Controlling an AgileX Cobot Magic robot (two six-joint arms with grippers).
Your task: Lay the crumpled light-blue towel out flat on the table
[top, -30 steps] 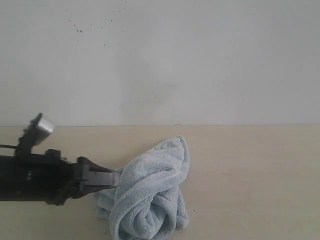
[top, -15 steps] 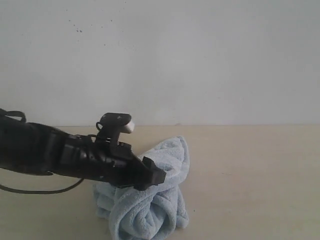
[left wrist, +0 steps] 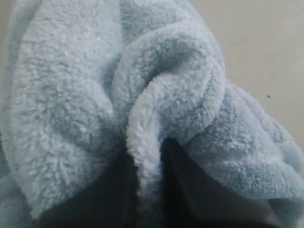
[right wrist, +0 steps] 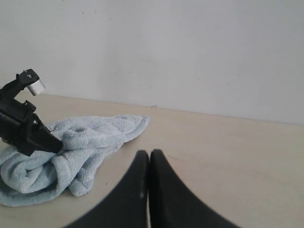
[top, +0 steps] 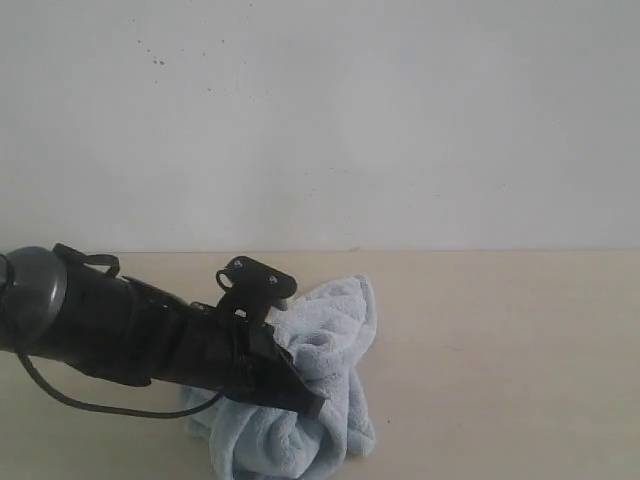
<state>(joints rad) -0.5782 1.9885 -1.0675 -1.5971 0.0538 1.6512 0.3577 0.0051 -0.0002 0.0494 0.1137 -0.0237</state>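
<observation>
The crumpled light-blue towel lies in a heap on the beige table, left of the middle. My left gripper reaches in from the left and is buried in the heap's front. In the left wrist view the towel fills the frame, and the left gripper is shut on a raised fold of it. The right wrist view shows the towel with the left gripper on it. My right gripper hovers over bare table well apart from the towel, shut and holding nothing. It is out of the exterior view.
A plain white wall rises behind the table's far edge. A black cable hangs under the left arm. Bare tabletop stretches to the right of the towel.
The left arm swung from beside the towel's left edge over the heap, tilted down, and pushed its tip into the front folds. The heap has shifted shape slightly.
</observation>
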